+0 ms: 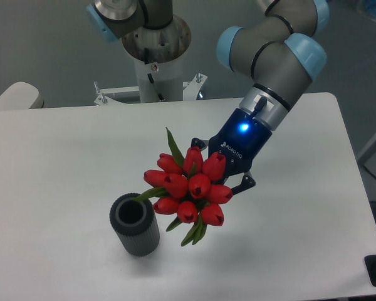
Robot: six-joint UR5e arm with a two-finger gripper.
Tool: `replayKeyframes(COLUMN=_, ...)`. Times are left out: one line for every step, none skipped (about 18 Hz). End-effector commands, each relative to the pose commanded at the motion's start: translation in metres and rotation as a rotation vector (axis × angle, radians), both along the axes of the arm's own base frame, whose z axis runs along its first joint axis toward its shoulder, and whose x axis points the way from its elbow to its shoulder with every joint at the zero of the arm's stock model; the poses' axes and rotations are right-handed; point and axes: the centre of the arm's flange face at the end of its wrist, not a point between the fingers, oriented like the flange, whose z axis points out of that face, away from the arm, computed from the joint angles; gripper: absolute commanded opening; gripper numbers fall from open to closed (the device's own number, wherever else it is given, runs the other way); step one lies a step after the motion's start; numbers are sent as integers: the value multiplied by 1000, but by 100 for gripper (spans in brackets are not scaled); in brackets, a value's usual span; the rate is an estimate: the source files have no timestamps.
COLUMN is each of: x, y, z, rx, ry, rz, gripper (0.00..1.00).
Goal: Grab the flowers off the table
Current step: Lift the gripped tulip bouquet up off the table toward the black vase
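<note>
Flowers (189, 185): about 10 red tulips, blooms toward the camera, apparently lifted off the table (62, 163), right of the vase (135, 224).
Gripper (220, 182): behind the blooms, apparently pinching the stems; the grip itself is hidden.
Done: the pick-up looks largely accomplished.
Left: no more raising; the bunch is clear.
Leaves: even the lowest are clear of the table.

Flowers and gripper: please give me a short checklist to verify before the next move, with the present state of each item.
1. Flowers held off the table, at the gripper: ok.
2. Finger closure on the stems: cannot tell, blooms hide it.
3. Bunch together, no bloom fallen: ok.
4. Vase upright, opening unobstructed: ok.
5. Gap between bunch and vase: cannot tell, leaf looks close to rim.
</note>
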Motion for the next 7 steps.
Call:
replayKeyframes(x=0, y=1, z=-1, rx=-2, ry=-1, rz=-1, gripper=21)
replayKeyframes(x=2, y=3, z=-1, rx=1, ry=5, rz=-6, gripper=21)
replayKeyframes(x=2, y=4, z=-1, rx=4, ry=11, rz=-7, gripper=21)
replayKeyframes(x=2, y=4, z=-1, rx=6, ry=14, rz=-7, gripper=21)
replayKeyframes(x=2, y=4, z=-1, rx=6, ry=16, rz=-8, gripper=21)
replayKeyframes(x=2, y=5, z=-2, rx=6, ry=16, rz=-9, gripper=21)
replayKeyframes(x=2, y=5, z=-2, rx=9, ry=21, rz=-9, gripper=21)
